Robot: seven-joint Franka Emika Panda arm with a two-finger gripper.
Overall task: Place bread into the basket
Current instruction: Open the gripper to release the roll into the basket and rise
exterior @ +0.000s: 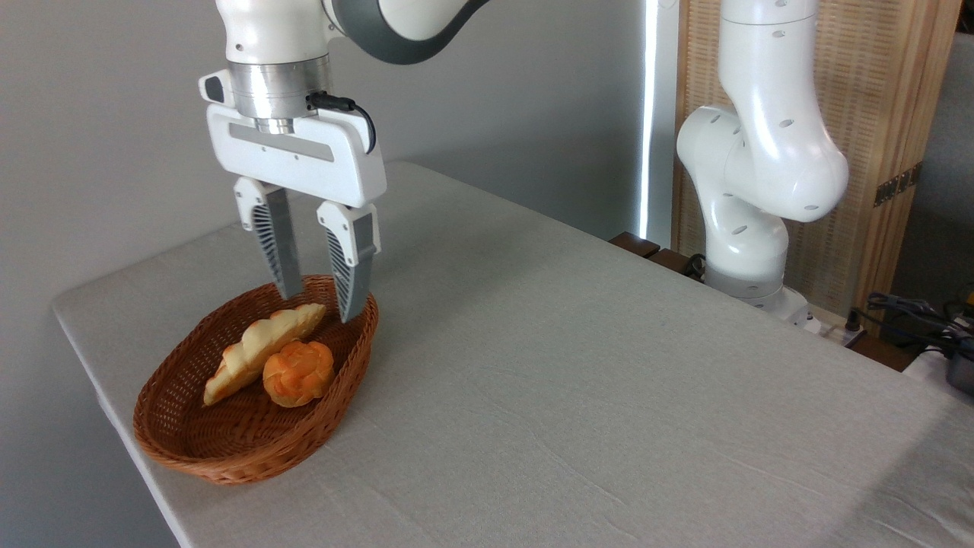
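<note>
The basket [228,449] sits at the table's [578,380] left end, and everything here I place against it. Inside it lies the bread [259,352], slanting from its middle up toward its far rim. A round orange bun [298,373] rests against the bread's right side, also inside. My gripper [321,304] hangs over the basket's far end, jaws spread and holding nothing, fingertips just above the bread's upper tip.

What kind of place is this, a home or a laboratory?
Probably a robot test room, not a kitchen: a white robot arm is bolted beside a plain grey cloth-covered table, loose cables lie at the right, and the oval reddish-brown wicker basket looks staged.
</note>
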